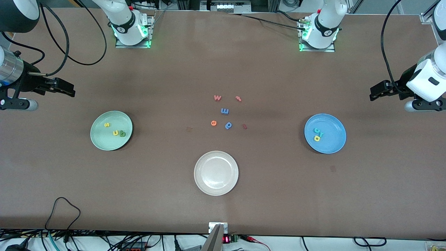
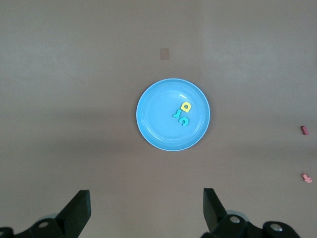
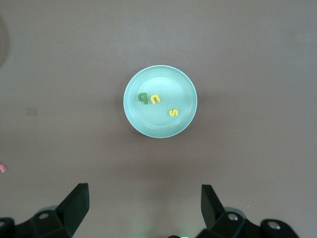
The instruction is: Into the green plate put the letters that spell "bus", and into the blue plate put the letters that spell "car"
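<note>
The green plate [image 1: 104,140] lies toward the right arm's end of the table and holds a dark green "b" [image 1: 122,133], a yellow "u" [image 1: 115,132] and a yellow "s" [image 1: 107,124]. In the blue plate [image 1: 333,140], toward the left arm's end, lie a teal "c" [image 1: 316,130], a teal "r" [image 1: 321,134] and a yellow "a" [image 1: 316,138]. My right gripper [image 1: 69,91] hangs open and empty high over the table beside the green plate [image 3: 163,126]. My left gripper [image 1: 374,94] hangs open and empty beside the blue plate [image 2: 158,121].
A beige-white plate [image 1: 216,188] sits nearer the front camera, with nothing in it. Loose letters lie mid-table: a pink "w" [image 1: 217,98], a blue "m" [image 1: 224,111], an orange "e" [image 1: 214,122], a blue "p" [image 1: 228,125] and two small reddish pieces [image 1: 238,98].
</note>
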